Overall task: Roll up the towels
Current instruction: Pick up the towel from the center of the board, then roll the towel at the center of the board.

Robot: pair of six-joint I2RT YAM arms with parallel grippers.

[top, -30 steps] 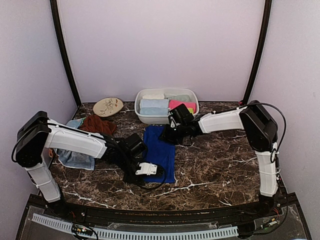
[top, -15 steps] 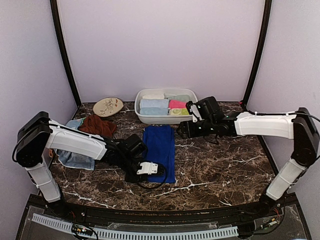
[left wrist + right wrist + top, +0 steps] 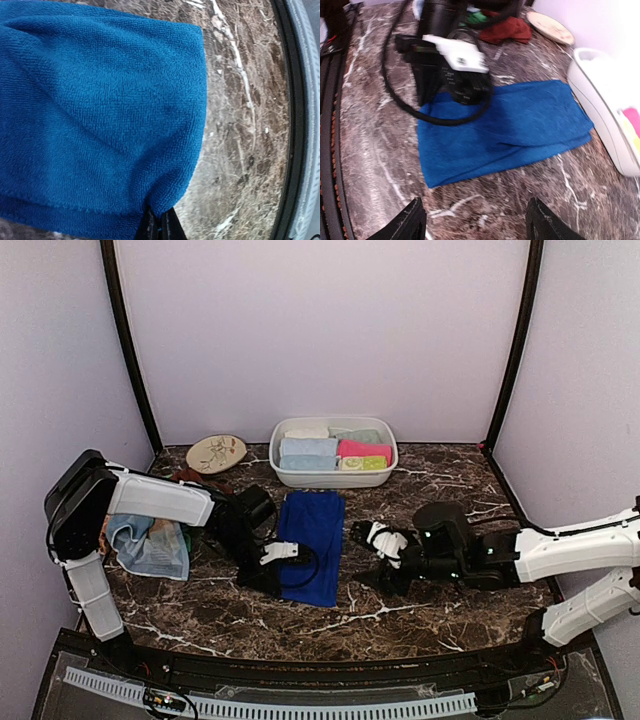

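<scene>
While the left end effector (image 3: 159,226) looks clamped narrow on the blue towel's (image 3: 318,525) left hem close to the near corner, the right end effector (image 3: 385,545) sits wide open just beside its right edge, holding nothing. Towel's flat on the surface (image 3: 440,480), in front of the tub (image 3: 330,479). Advice: right pinches the matching corner, then both roll away together, hems aligned, light tension.

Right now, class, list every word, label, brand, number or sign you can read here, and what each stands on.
No text can be read in any view.
Small dark mark on the white housing of the left end effector: too blurred to read.
The blue towel, white tub and plate: no writing visible.
</scene>
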